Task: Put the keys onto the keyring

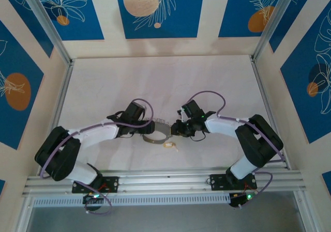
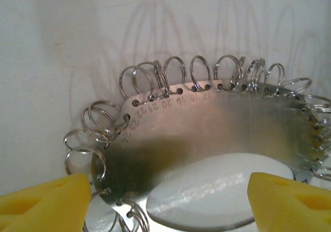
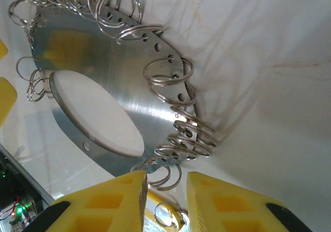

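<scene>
Where the table [image 1: 155, 82] lies bare: a broad stretch beyond both arms up to the back wall [image 1: 160, 45]; side walls [image 1: 31, 87] and a metal rail [image 1: 165, 180] at the near edge close it in.
Keyring [image 1: 156, 134]: flat metal hoop fringed with small split rings, mid-table between the two claws.
Left claw [image 2: 168, 193]: fingers wide apart, one on each side of the hoop; contact, cannot tell.
Right claw [image 3: 166, 193]: fingers close together, one split ring [image 3: 164, 176] on the hoop's rim just before the narrow gap; pinched or not, cannot tell.
Key [image 1: 170, 145]: loose on the table, just beside the hoop's near edge, close to the right claw.
Writing: stamped numbers 19 to 23 beside the hoop's holes.
</scene>
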Controlling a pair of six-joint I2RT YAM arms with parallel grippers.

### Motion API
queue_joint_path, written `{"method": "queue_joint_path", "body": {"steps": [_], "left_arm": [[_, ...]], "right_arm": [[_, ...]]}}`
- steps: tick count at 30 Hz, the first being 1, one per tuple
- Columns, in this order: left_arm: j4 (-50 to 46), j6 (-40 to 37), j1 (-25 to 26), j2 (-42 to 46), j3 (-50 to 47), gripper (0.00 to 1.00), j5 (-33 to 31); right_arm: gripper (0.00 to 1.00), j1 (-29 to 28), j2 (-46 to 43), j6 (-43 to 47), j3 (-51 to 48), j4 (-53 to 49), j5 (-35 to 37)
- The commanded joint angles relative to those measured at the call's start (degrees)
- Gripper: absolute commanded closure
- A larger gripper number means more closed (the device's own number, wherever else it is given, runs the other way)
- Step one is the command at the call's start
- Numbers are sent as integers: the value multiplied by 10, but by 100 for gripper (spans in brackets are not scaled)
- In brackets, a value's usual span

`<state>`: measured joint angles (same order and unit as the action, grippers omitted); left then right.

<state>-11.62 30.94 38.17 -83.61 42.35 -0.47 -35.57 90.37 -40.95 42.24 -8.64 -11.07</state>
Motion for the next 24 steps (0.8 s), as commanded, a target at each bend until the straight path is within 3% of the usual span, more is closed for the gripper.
{"method": "queue_joint_path", "body": {"steps": [1, 16, 24], "left_arm": [[-17, -17, 5, -25, 24, 21, -24], [-21, -57, -21, -110, 82, 21, -79], [-11, -100, -60, -116, 123, 21, -71]], "right_arm": [[75, -4, 21, -17, 6, 23, -20], [85, -3, 115, -20, 98, 57, -35], [77, -2, 64, -10, 90, 46, -26]]}}
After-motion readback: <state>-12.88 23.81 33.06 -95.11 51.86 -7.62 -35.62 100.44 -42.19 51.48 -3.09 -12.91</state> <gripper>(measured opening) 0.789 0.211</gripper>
